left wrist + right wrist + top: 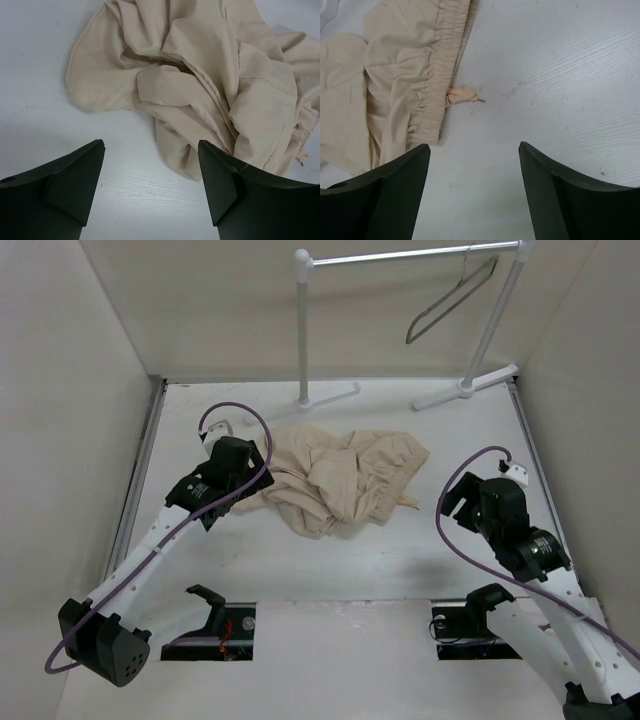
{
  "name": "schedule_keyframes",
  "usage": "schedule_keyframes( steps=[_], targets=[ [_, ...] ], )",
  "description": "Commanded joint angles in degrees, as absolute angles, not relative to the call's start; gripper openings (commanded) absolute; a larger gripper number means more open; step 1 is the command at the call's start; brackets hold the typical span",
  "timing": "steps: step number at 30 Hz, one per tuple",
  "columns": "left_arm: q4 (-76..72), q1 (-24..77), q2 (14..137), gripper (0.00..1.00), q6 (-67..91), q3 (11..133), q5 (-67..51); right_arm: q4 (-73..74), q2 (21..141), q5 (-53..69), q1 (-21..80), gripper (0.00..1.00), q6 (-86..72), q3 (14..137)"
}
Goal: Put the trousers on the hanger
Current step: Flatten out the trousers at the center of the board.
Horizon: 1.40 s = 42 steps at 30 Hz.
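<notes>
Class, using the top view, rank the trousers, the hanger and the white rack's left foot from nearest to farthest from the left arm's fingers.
1. trousers: crumpled mid-table, just right of the left arm's fingers.
2. white rack's left foot: on the table at the back, near centre.
3. hanger: hanging from the rack's bar, far back right.

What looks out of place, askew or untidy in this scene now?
The beige soft cloth trousers lie crumpled in a heap on the white table, not spread flat. The thin dark-grey wire hanger hangs strongly tilted on the white tubular rack. Nothing looks spilled or damaged.
</notes>
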State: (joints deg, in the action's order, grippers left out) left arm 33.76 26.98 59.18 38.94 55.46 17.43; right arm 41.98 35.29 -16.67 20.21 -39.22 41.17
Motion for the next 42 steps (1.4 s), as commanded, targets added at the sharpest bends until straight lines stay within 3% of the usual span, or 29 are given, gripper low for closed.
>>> schedule_keyframes(
  steps=[1, 4, 5, 8, 9, 11, 12, 14, 16, 18, 20, 24, 29, 31, 32, 34, 35, 37, 42],
  targets=[
    [33.1, 25.7, 58.9, 0.75, 40.1, 55.3, 15.6, 39.0, 35.7, -14.4, 19.9, 0.78, -38.5, 40.4],
    [31.8, 23.4, 59.8, 0.75, 40.2, 53.8, 14.2, 36.9, 37.3, -12.0, 20.3, 0.67, -39.7, 39.6],
    [31.5, 22.5, 60.1, 0.74, 40.2, 53.3, 14.1, 36.1, 37.6, -11.6, 20.8, 0.56, -40.5, 39.1],
    [29.4, 19.6, 61.3, 0.69, 40.3, 51.2, 14.3, 33.1, 39.3, -9.8, 22.4, 0.1, -42.9, 37.4],
    [28.5, 18.9, 61.8, 0.66, 40.5, 50.8, 14.5, 32.0, 40.8, -8.5, 23.2, 0.05, -43.3, 36.8],
    [25.8, 16.1, 63.9, 0.56, 41.6, 49.8, 14.4, 29.0, 45.0, -6.4, 24.7, 0.05, -44.1, 35.9],
    [24.8, 15.4, 64.6, 0.5, 41.9, 49.6, 14.3, 26.8, 47.0, -6.2, 26.0, 0.11, -44.9, 35.3],
    [22.2, 13.8, 66.7, 0.42, 43.1, 48.9, 14.2, 22.1, 51.0, -6.4, 28.1, 0.35, -45.7, 34.4],
    [19.7, 13.0, 69.3, 0.42, 43.5, 48.4, 13.6, 17.8, 55.0, -6.8, 29.5, 0.58, -46.1, 34.3],
    [17.8, 12.6, 72.4, 0.48, 43.6, 48.4, 12.7, 14.3, 59.9, -6.2, 30.1, 0.65, -46.3, 34.8],
    [17.1, 12.5, 75.5, 0.57, 43.8, 48.5, 11.7, 11.4, 64.8, -5.4, 30.4, 0.66, -46.4, 35.2],
    [15.6, 12.8, 79.8, 0.67, 44.2, 47.5, 11.3, 5.7, 73.3, -3.7, 30.5, 0.61, -47.8, 35.4],
    [13.1, 12.9, 86.5, 0.66, 44.6, 46.9, 11.2, -0.4, 81.8, -0.6, 30.5, 0.45, -49.7, 37.1],
    [11.6, 13.1, 90.1, 0.58, 45.2, 47.3, 11.2, -1.8, 83.9, 0.4, 30.5, 0.24, -49.8, 38.7],
    [11.0, 13.2, 91.6, 0.44, 45.4, 47.9, 11.2, -1.8, 83.8, 0.3, 30.5, 0.15, -49.8, 39.4],
    [10.6, 13.2, 92.3, 0.2, 46.5, 49.2, 11.4, -0.9, 80.8, -0.7, 30.2, 0.07, -49.4, 40.3],
    [11.2, 13.1, 91.4, 0.14, 47.1, 50.1, 11.7, 0.2, 78.2, -1.5, 30.0, 0.05, -49.0, 40.7],
    [11.2, 12.6, 87.2, 0.08, 47.5, 51.1, 12.4, 4.0, 71.8, -2.9, 28.9, 0.04, -47.5, 41.7],
    [15.5, 8.4, 76.5, 0.05, 46.6, 56.5, 15.6, 16.2, 56.5, -4.7, 23.9, 0.02, -45.3, 44.4]
  ],
)
